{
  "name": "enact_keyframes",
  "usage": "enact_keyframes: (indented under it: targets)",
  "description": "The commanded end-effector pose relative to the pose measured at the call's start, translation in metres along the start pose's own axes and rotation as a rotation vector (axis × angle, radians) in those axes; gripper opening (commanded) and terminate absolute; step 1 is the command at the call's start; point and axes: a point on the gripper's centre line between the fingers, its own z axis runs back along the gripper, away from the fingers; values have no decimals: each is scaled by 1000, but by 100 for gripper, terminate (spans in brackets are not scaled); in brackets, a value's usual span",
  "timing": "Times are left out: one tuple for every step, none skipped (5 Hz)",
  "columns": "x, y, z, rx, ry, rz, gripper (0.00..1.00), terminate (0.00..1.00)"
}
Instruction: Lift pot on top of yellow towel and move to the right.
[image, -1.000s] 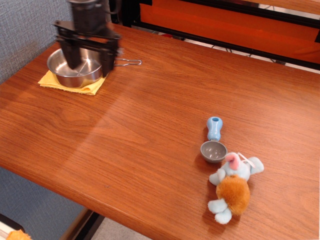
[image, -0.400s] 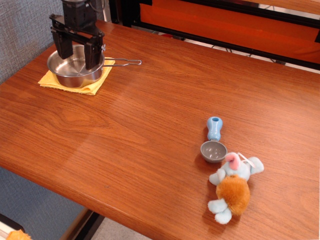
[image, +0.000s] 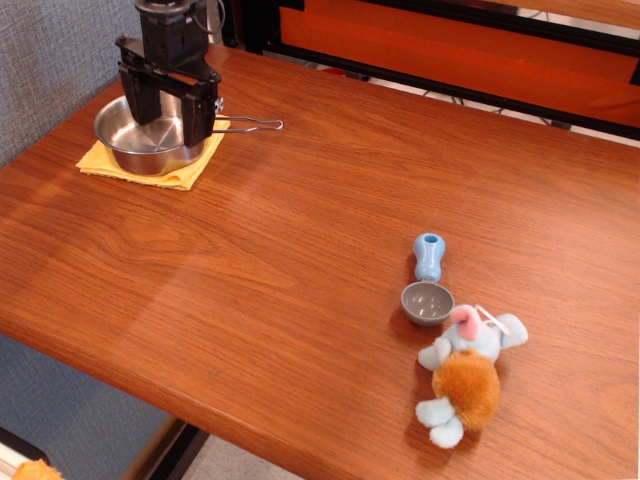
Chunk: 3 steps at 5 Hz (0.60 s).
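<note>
Observation view. Pot (image: 148, 135) sits on the towel (image: 180, 172); handle (image: 250, 124) points right. Gripper (image: 172, 108), fingers spread open, hangs over the pot near its right rim. Risk: a thin-rim pinch may slip, tilting the pot or dragging the towel. Versus 0.4 s earlier, the gripper has shifted slightly right of the pot's centre.

The desk (image: 330, 200) has a reddish-brown wood-grain top. A grey fabric wall panel (image: 45, 55) stands at left. Orange panels in black framing (image: 450, 45) run behind it.

shiny steel pot (image: 148, 135), soft yellow towel (image: 170, 173), glossy wood table (image: 300, 250), fuzzy plush toy (image: 465, 375)
</note>
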Motion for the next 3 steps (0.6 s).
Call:
enact_keyframes:
  targets:
    - [19, -17, 6, 30, 6, -35, 100, 0]
    - [18, -20, 3, 34, 16, -30, 100, 0]
    - [16, -21, -1, 36, 26, -20, 100, 0]
